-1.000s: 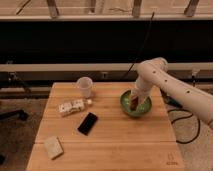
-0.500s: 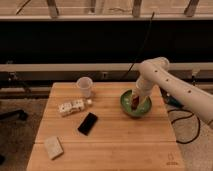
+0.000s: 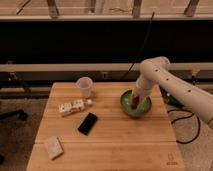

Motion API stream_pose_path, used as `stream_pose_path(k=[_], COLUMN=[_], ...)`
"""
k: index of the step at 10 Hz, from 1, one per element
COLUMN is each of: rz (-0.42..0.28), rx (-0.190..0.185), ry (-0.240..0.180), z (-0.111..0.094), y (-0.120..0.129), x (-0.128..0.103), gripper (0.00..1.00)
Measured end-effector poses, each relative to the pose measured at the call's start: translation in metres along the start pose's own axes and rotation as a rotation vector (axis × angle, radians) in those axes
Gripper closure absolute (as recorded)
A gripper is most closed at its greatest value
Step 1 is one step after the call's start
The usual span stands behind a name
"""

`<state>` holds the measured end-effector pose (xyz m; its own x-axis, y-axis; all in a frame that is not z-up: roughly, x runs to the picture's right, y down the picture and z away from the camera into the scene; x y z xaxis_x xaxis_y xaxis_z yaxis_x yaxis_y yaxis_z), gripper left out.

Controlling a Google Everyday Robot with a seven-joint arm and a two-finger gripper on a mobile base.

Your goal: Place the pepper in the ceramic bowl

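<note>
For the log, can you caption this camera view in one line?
The gripper is held over the green ceramic bowl with the red pepper, on a wooden table beside a white cup and black phone.

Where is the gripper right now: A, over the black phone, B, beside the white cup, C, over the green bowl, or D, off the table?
C: the gripper is held over the ceramic bowl, with the pepper showing red at its tip.

White gripper (image 3: 136,99), red-brown pepper (image 3: 135,101), green ceramic bowl (image 3: 127,107), black phone (image 3: 88,123)
</note>
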<state>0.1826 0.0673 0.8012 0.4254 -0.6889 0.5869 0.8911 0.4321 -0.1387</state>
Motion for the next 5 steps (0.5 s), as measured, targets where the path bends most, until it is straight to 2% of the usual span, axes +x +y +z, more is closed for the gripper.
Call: stream_pose_path(k=[5], rz=[0.003], rx=[0.003], ry=[0.000], z=[-0.0006], y=[0.0006], x=[0.0041], gripper=[0.58])
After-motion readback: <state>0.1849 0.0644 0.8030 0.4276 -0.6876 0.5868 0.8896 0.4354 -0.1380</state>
